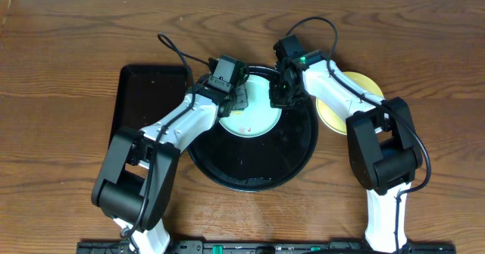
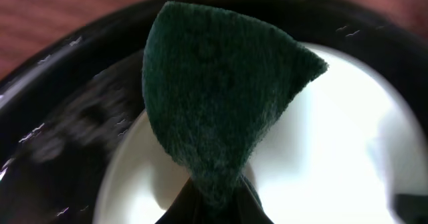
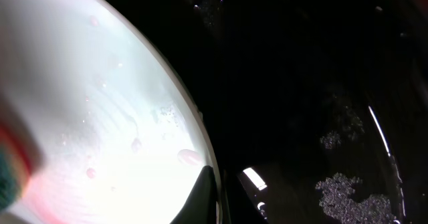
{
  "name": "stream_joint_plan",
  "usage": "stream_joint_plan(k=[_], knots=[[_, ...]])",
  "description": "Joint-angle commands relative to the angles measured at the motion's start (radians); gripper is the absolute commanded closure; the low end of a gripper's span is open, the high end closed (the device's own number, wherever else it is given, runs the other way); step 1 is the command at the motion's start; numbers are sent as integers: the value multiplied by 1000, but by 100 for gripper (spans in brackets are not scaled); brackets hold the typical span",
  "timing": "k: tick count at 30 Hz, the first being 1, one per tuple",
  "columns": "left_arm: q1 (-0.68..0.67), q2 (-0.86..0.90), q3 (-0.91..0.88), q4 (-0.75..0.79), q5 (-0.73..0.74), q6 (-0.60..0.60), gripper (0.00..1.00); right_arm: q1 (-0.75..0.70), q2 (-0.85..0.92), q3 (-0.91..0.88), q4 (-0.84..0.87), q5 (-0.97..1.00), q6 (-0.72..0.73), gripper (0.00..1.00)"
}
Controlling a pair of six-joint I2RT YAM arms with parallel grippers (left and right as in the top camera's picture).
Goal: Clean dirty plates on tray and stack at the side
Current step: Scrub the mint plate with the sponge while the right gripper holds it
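Note:
A light mint plate point(image 1: 254, 119) with a small red-orange smear lies on the back part of the round black tray point(image 1: 250, 184). My left gripper point(image 1: 233, 95) is shut on a dark green scouring pad point(image 2: 214, 97) and holds it over the plate's left rear part point(image 2: 348, 137). My right gripper point(image 1: 282, 96) is shut on the plate's right rim point(image 3: 215, 197). The plate's wet surface point(image 3: 100, 117) shows reddish droplets. A pale yellow plate point(image 1: 356, 87) lies on the table to the right of the tray, partly under my right arm. A third plate is not visible.
A smaller rectangular black tray point(image 1: 144, 102) lies to the left of the round tray. The round tray's floor point(image 3: 301, 83) is wet, with patches of foam. Both arms reach in over the tray's back half.

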Motion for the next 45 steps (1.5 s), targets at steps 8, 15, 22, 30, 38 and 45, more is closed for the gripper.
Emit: stream_joint_plan(k=[8,15,22,30,38,45], knots=[[18,-1,6,-93,522,58,92,13,11,-8,-5,-2,-18,99],[18,0,5,29,204,58,93,13,11,-8,-6,-2,-18,99],[24,1,5,53,-210,59,93,13,11,-8,-15,-2,-18,99],[108,-55,40,-220,-217,58,93,13,11,-8,-14,-5,-25,99],[209,-278,113,-388,-52,59,92,8,8,-8,-15,-51,-68,99],[311,-405,112,-393,-53,104,92,-24,-60,-8,-43,-69,-151,99]])
